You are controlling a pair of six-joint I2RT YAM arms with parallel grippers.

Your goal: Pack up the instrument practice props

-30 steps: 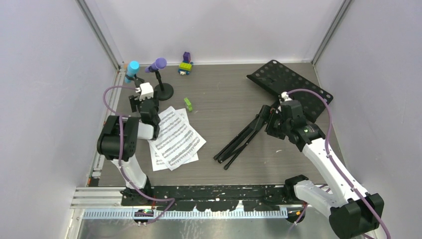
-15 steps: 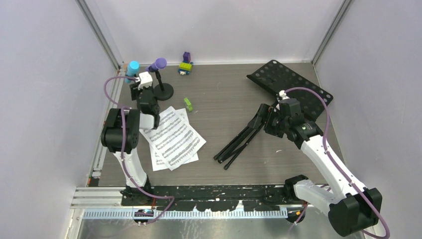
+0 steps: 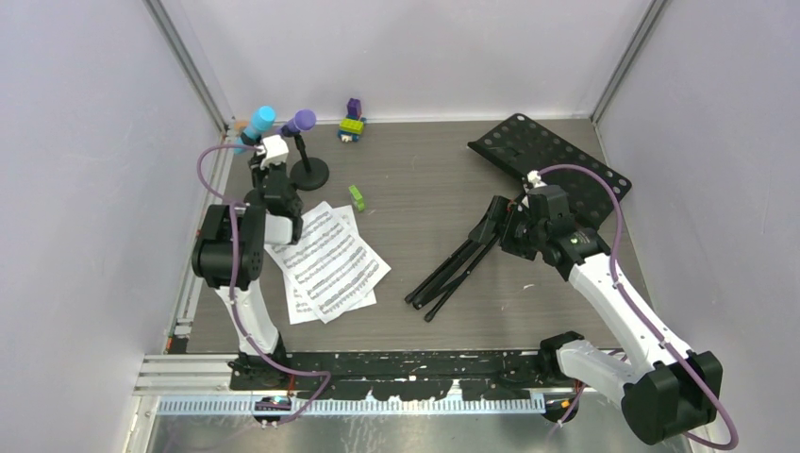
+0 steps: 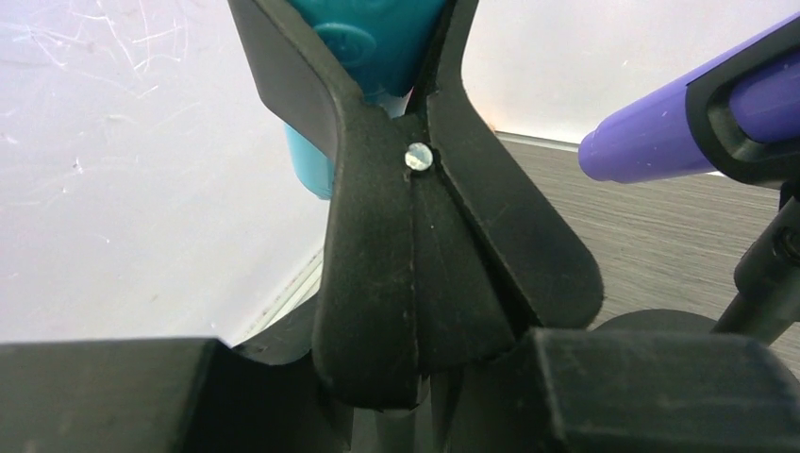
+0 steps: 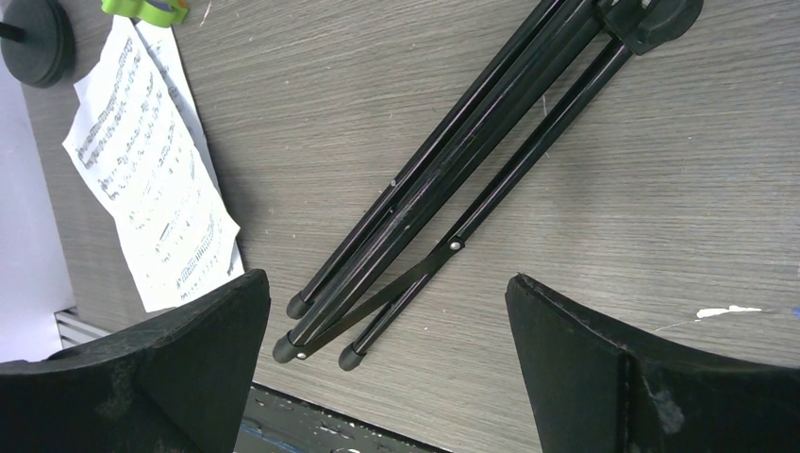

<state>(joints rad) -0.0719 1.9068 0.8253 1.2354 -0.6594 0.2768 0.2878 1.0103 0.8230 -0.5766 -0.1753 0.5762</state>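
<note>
A cyan microphone (image 3: 261,117) (image 4: 377,38) sits in the black spring clip (image 4: 415,236) of a short mic holder at the back left. My left gripper (image 3: 264,156) (image 4: 415,387) is shut on the holder's post below that clip, one finger on each side. Beside it stands the purple microphone (image 3: 301,121) (image 4: 679,132) on its round-based holder (image 3: 310,174). White sheet-music pages (image 3: 330,264) (image 5: 156,179) lie fanned out on the table. The black perforated music rack (image 3: 557,160) lies flat with its folded tripod legs (image 3: 458,269) (image 5: 443,170). My right gripper (image 3: 505,226) (image 5: 385,293) hovers open above the legs.
A green brick (image 3: 357,196) (image 5: 146,9) lies between the pages and the purple holder. A small stack of coloured toy bricks (image 3: 351,123) stands at the back wall. White walls enclose the table on three sides, and the left wall is close behind the cyan microphone.
My left gripper reached back to the cyan microphone's holder and closed on its post. The cyan microphone has shifted slightly right and up. The right arm barely moved.
</note>
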